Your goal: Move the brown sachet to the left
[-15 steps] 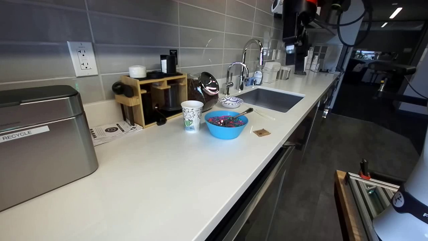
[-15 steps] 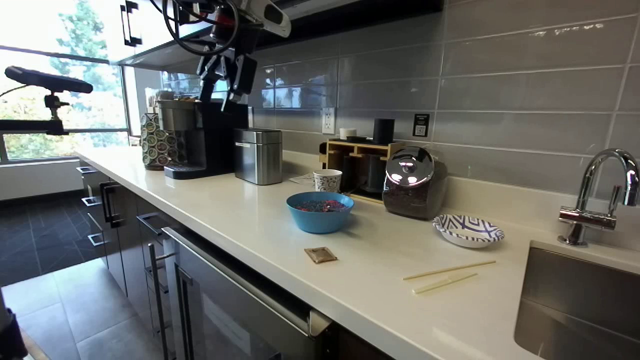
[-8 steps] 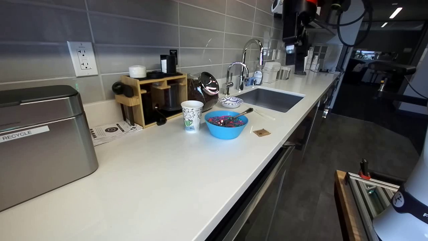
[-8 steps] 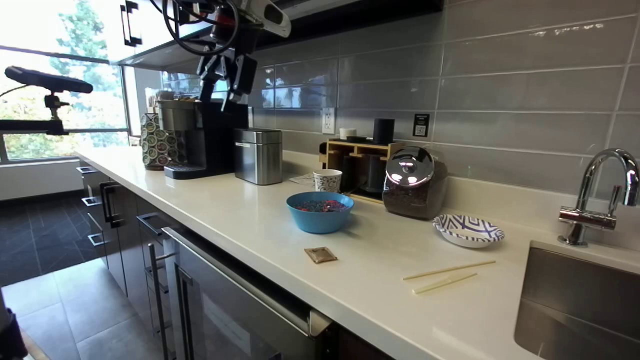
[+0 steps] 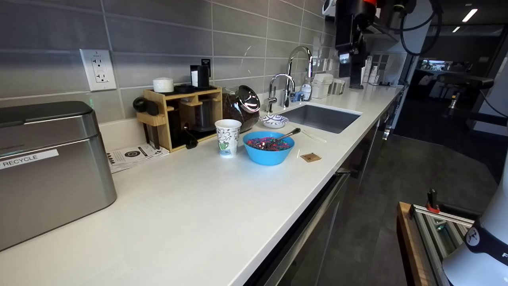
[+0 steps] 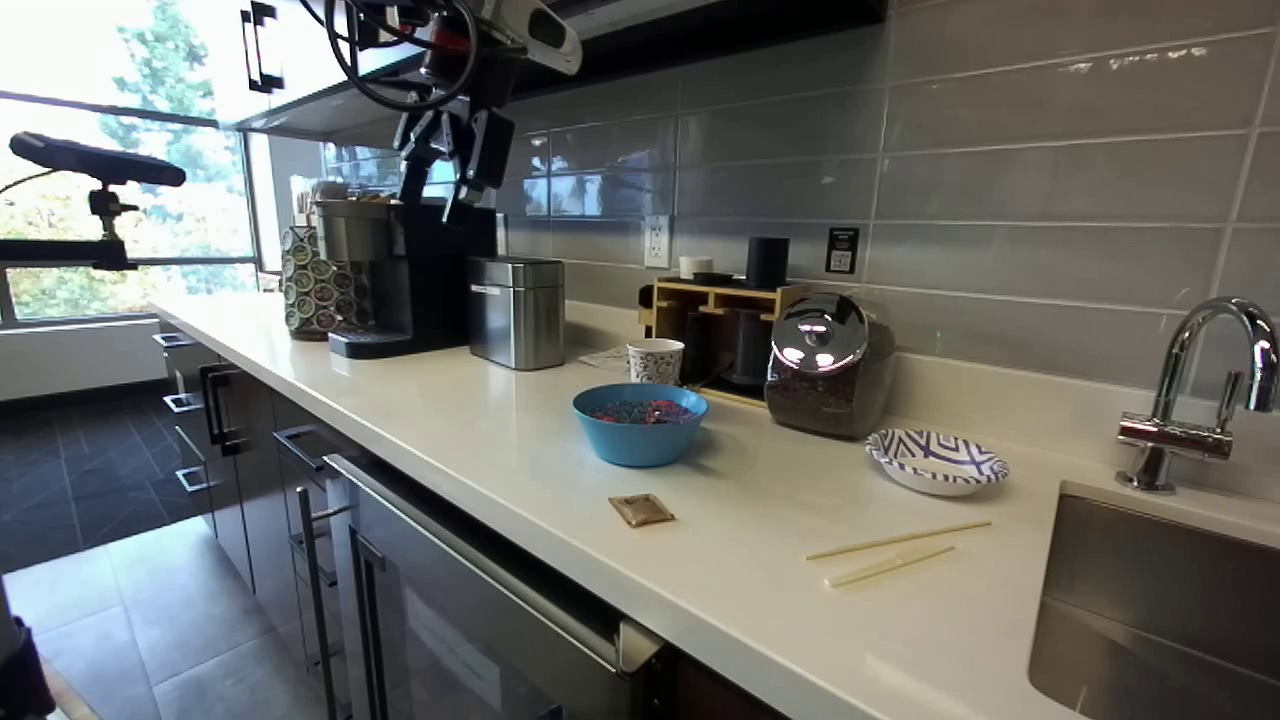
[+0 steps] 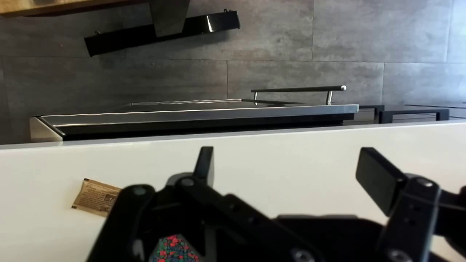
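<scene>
Jaws wide, the gripper [image 7: 285,167] hangs above the counter [image 7: 32,229], the brown sachet [image 7: 95,196] well apart

The jaws are released and stand far from each other: in the wrist view the fingers [image 7: 380,180] rise from the bottom of the frame, one tip near the centre, one at the right, with white counter between. In both exterior views the gripper hangs in the upper part of the frame, pointing down. A white arm link [image 5: 476,262] slants in at the lower right edge of an exterior view, ringed by a dark band [image 5: 492,246] with a round logo and what reads as an F, cut by the frame.

The sachet lies flat at the left of the wrist view, its right end hidden by the gripper, its print too small to read. In an exterior view the sachet [image 5: 310,157] is near the blue bowl [image 5: 268,157], to its right; in an exterior view the sachet [image 6: 642,510] is at the lower centre, below the bowl.

At the left edge of an exterior view, a steel bin [image 5: 55,186] bears a white label [image 5: 29,159] readable as RECYCLE. Right of centre in an exterior view, a black plaque [image 6: 842,245] carries white marks too small to make out.
</scene>
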`<state>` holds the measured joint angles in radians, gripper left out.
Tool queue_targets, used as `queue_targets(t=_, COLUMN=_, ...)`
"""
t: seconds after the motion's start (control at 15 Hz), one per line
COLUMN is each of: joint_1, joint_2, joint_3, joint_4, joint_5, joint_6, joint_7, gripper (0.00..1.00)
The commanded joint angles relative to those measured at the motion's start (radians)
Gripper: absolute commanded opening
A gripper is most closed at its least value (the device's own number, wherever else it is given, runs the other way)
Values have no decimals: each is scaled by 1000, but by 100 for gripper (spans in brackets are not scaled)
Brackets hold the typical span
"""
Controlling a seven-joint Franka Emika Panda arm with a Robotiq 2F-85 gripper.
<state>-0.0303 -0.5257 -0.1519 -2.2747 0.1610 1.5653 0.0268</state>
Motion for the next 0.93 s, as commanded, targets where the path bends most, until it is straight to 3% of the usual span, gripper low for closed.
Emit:
queue_targets(t=0.0, joint_1=-48, joint_2=18, joint_3=35, joint_4=-11, joint_5=-26, joint_6=94, joint_7=22, gripper=100)
queue_targets(t=0.87, joint_1=-223, joint_2=63, joint_3=22, joint_4=-278, joint_5=-250, joint_6=526, joint_7=181, gripper=100)
